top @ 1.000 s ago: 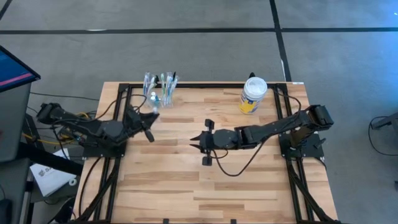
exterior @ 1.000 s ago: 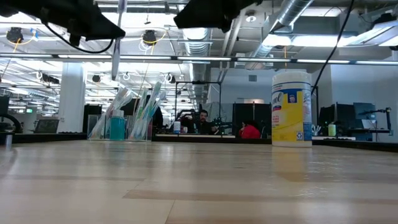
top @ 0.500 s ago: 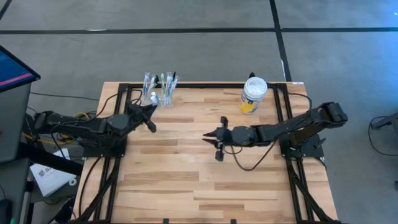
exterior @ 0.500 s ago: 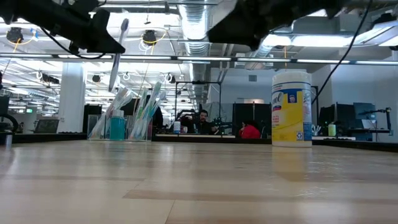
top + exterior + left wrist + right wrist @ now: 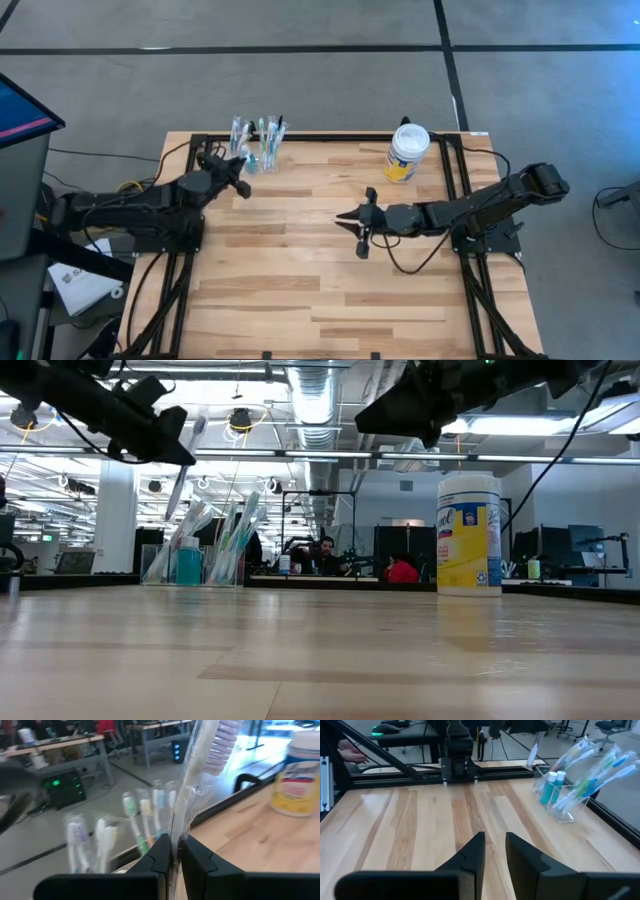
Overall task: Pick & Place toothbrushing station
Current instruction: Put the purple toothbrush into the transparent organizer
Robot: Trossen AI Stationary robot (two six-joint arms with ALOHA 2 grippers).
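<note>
Left wrist view: left hand [image 5: 172, 851] clenched on wrapped toothbrush [image 5: 200, 775]; right hand [image 5: 493, 851] empty, parted.

Our left gripper [image 5: 238, 172]: raised at ten o'clock, fingers pinched together. Our right gripper [image 5: 360, 222]: mid-table, pointing nine o'clock, fingers slightly apart.

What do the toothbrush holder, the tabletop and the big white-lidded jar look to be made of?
The clear rectangular toothbrush holder looks like glossy transparent plastic or acrylic: brushes show through its walls. The light wooden tabletop seems butcher-block wood, with visible strips and grain. The white-lidded jar with a yellow label appears to be matte plastic with a printed wrap.
</note>
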